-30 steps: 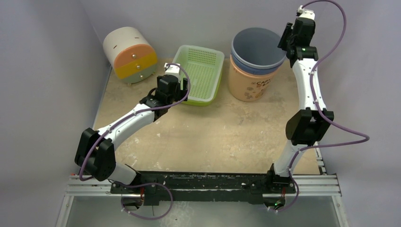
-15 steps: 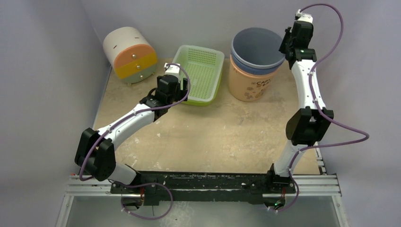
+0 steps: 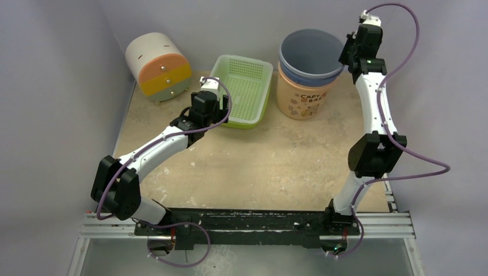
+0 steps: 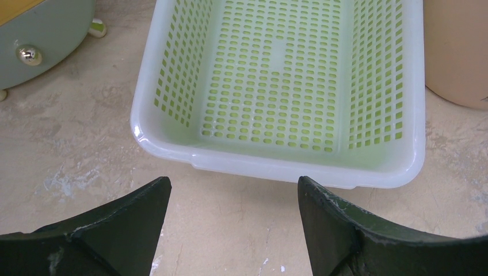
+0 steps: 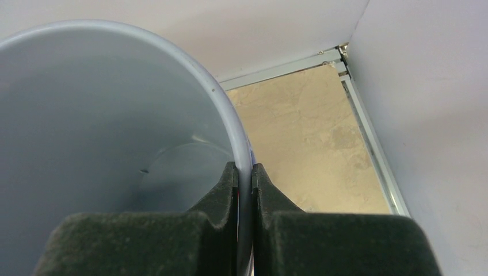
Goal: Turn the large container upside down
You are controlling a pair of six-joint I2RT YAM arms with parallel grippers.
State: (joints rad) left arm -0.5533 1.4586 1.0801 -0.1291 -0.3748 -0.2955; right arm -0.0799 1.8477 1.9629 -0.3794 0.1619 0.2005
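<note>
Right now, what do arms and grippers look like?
Left arm and right arm: white links, black joints, purple cable along each. Green light near the right wrist. Left gripper and right gripper: matte black wedge fingers, the left's scuffed pale.

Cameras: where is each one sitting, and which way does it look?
Top external: high behind the robot, looking down on the table; both whole arms show.
Left wrist: on the left arm, looking ahead and down at the green basket; the open left claw shows at the bottom.
Right wrist: on the right arm, looking at the rim of the large container; the right claw is shut on it.
Shared: top and left wrist see the green basket; top and right wrist see the large container.
</note>
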